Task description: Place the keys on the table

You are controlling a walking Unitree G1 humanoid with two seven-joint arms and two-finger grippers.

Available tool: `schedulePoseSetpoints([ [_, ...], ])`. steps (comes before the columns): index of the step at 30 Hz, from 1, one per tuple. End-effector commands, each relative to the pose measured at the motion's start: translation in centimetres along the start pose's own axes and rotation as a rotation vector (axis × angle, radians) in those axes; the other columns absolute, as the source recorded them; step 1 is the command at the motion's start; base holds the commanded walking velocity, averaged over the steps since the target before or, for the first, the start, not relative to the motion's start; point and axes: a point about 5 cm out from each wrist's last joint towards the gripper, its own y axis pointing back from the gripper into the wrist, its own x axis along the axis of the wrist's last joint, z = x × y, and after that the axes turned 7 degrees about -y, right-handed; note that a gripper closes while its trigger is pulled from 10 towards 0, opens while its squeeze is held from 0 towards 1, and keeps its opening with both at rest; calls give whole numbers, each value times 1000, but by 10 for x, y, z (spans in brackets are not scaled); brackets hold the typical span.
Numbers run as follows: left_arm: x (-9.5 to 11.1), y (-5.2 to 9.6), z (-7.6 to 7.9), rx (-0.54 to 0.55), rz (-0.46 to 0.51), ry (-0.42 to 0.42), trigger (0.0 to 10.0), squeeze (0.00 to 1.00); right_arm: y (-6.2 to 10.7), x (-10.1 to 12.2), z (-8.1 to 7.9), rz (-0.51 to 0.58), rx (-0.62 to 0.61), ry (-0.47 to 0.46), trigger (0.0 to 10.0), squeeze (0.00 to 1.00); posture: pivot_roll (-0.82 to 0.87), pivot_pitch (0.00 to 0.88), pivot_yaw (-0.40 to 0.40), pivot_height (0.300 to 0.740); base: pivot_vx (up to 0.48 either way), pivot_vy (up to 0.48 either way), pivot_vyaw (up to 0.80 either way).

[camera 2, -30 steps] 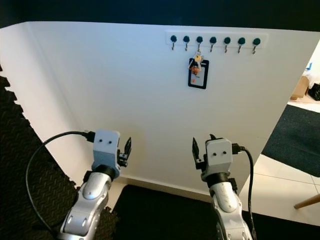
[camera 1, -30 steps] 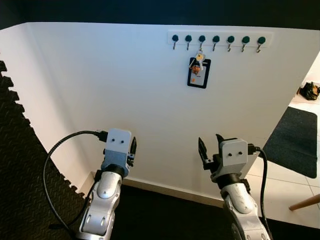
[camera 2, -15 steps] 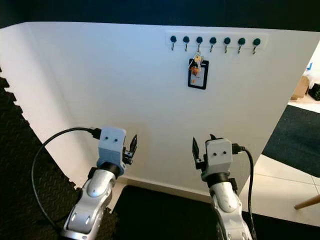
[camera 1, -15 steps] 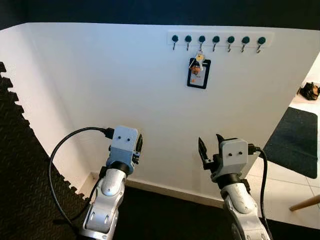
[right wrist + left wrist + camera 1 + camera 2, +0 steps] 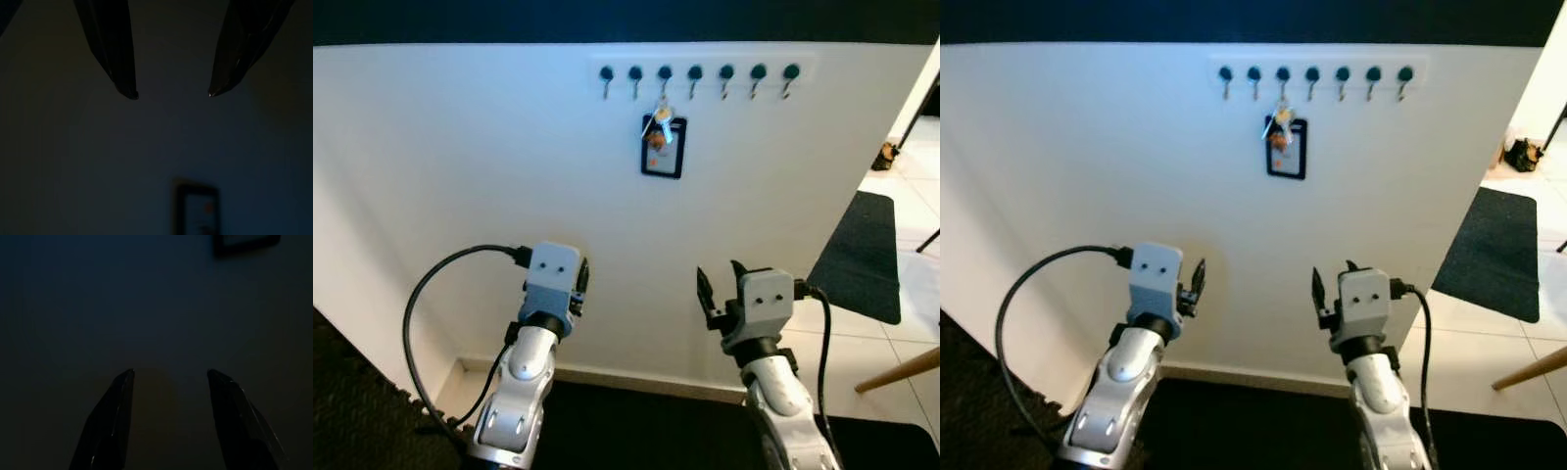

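Keys (image 5: 657,133) hang lengthwise straight down from hook rack (image 5: 697,71).

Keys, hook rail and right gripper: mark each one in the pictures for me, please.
keys (image 5: 658,134), left eye view, on the bunch hanging over the black card.
hook rail (image 5: 759,71), left eye view, on a dark round hook knob.
right gripper (image 5: 721,289), left eye view, midway between its black fingertips.

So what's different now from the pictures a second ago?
The robot's head camera swung toward its right, so the wall slid left in view. The left gripper rose a little and turned inward. The keys still hang on the hook rack, and the right gripper stays open, holding nothing.
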Motion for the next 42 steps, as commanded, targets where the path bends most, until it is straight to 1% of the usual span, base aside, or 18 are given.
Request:
schedulePoseSetpoints([
  [1, -1, 2, 0, -4, -2, -13, 10000, 0, 3, -4, 0, -21, -6, -4, 10000, 0, -6, 163, 61, 740, 307, 0, 0],
  [9, -3, 3, -1, 3, -9, -11, 10000, 0, 5, -6, 2, -27, -10, 8, 10000, 0, -6, 163, 59, 740, 38, 0, 0],
  [13, -1, 2, 0, 2, -5, -8, 10000, 0, 2, -1, 3, -2, -16, 4, 10000, 0, -5, 159, 59, 740, 0, 0, 0],
  [18, 6, -3, 2, 0, 19, 10, 10000, 0, -2, 2, 6, 13, -22, 6, 10000, 0, -7, 153, 59, 740, 0, 0, 0],
  [25, 25, -16, 9, -22, 75, 40, 10000, 0, -4, 4, 7, 22, -29, 8, 10000, 0, -9, 154, 62, 740, 0, 0, 0],
  [32, 31, -18, 11, -35, 104, 41, 10000, 0, -2, 4, 8, 22, -35, 8, 10000, 0, -12, 157, 68, 740, 0, 0, 0],
  [42, 30, -14, 14, -45, 103, 42, 10000, 0, -1, 3, 6, 18, -34, 6, 10000, 0, -5, 164, 66, 740, 463, 0, 0],
])
